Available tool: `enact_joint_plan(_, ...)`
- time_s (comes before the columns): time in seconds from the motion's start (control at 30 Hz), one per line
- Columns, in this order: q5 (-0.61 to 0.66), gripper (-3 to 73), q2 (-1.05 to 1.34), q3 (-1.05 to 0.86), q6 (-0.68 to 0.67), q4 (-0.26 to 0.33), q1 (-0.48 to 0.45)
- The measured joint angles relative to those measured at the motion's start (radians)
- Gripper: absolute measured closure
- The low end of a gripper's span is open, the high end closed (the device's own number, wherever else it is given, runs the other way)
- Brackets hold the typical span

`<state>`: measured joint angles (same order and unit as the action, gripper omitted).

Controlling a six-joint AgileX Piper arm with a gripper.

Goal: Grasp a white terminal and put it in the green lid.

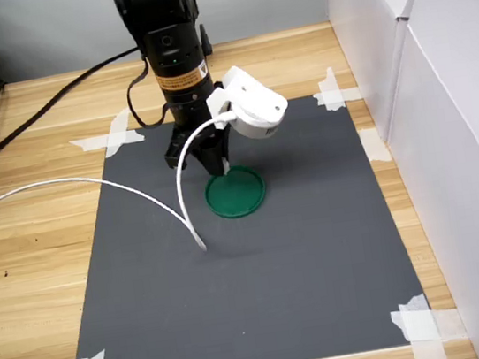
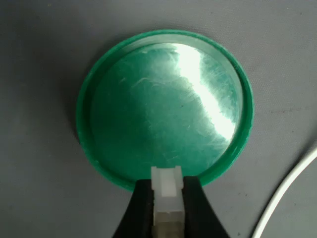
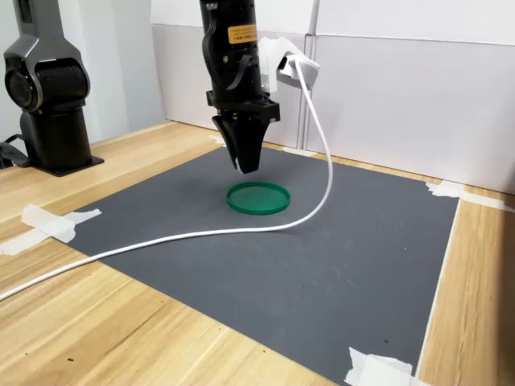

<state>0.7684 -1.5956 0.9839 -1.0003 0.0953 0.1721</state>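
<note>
Above the green lid (image 2: 163,111), whose floor holds nothing, the gripper (image 2: 167,198) pinches the white terminal (image 2: 166,191) at the rim.

The white terminal (image 2: 167,191), a small translucent block, sits pinched upright above the rim of the flat, empty green lid (image 2: 163,106).

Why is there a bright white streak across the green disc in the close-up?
In the wrist view, overhead light glares off the glossy green lid, showing fine scratches; the white terminal in the end effector looks slightly soft. In both exterior views the lid looks evenly green.
</note>
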Motion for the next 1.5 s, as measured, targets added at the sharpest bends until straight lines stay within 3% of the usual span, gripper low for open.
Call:
enact_joint_plan(0.67,-0.069,58.7,-0.079,-0.01,-0.072,0.015,0.0)
enact_joint_plan(0.83,-0.093,47.0,-0.082,-0.01,-0.072,0.02,0.001)
enact_joint_plan(0.97,-0.092,28.7,-0.082,-0.01,-0.07,0.018,0.025)
enact_joint_plan(1.13,-0.093,13.4,-0.082,-0.01,-0.027,0.019,0.056)
enact_joint_plan(1.37,-0.122,11.1,0.002,-0.01,0.023,-0.009,0.057)
enact_joint_plan(1.5,-0.135,15.7,0.089,-0.01,0.093,-0.013,0.057)
